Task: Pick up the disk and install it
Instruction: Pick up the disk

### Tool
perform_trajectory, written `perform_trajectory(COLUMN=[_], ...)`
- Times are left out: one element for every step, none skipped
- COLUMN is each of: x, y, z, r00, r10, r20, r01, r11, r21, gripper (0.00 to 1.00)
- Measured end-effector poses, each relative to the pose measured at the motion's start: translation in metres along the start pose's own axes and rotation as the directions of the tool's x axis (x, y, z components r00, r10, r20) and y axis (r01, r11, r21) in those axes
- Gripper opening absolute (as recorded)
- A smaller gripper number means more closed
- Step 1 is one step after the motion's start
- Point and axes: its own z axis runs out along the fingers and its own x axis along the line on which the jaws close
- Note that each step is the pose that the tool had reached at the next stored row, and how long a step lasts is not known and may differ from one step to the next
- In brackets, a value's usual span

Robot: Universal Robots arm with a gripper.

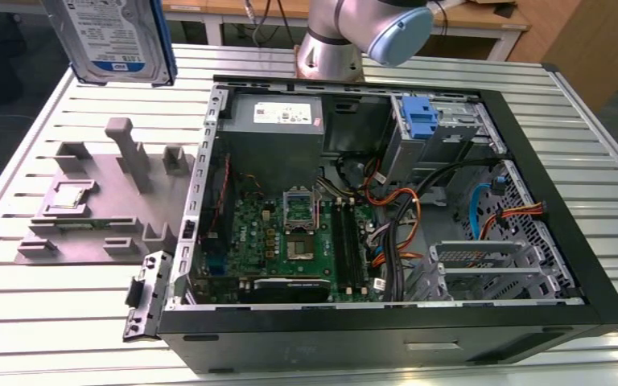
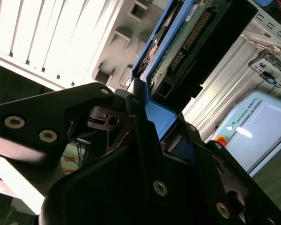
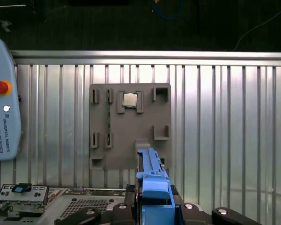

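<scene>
Gripper (image 3: 154,204) shut tight on the disk (image 3: 150,164), near end clamped between the fingers in both wrist views. Held edge-on, blue rail uppermost, long axis running straight out from the grip, most of the body beyond the fingertips. In the exterior view, disk (image 1: 116,36) roughly upright, high above the table (image 1: 51,305), label facing the camera. Beyond the disk's far end, grey fixture (image 3: 131,136); open case (image 1: 395,330) off to one side of the grip
</scene>
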Motion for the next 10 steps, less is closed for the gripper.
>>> perform_trajectory(x=[0.0001, 0.0001, 0.0002, 0.0004, 0.0007, 0.0013, 0.0021, 0.0032, 0.0042, 0.0049], y=[-0.0034, -0.0065, -0.0087, -0.01, -0.0107, -0.0108, -0.0109, -0.0109, -0.0109, -0.011], z=[0.0, 0.0001, 0.0002, 0.0002, 0.0003, 0.0005, 0.0006, 0.0008, 0.001, 0.0012], r00=[1.0, 1.0, 1.0, 1.0, 1.0, 1.0, 1.0, 1.0, 1.0, 1.0], r10=[0.0, 0.0, 0.0, 0.0, 0.0, 0.0, 0.0, 0.0, 0.0, 0.0], r20=[0.0, -0.0001, 0.0, 0.0, 0.0001, 0.0001, 0.0, 0.0, 0.0001, 0.0003], r01=[0.0, 0.0, 0.0, 0.0, 0.0, 0.0, 0.0, 0.0, 0.0, 0.0], r11=[1.0, 1.0, 1.0, 1.0, 1.0, 1.0, 1.0, 1.0, 1.0, 1.0], r21=[0.0, -0.0001, 0.0, 0.0, 0.0001, 0.0002, 0.0009, 0.0022, 0.0042, 0.0063], gripper=[0.37, 0.37, 0.37, 0.37, 0.37, 0.37, 0.37, 0.37, 0.37, 0.37])
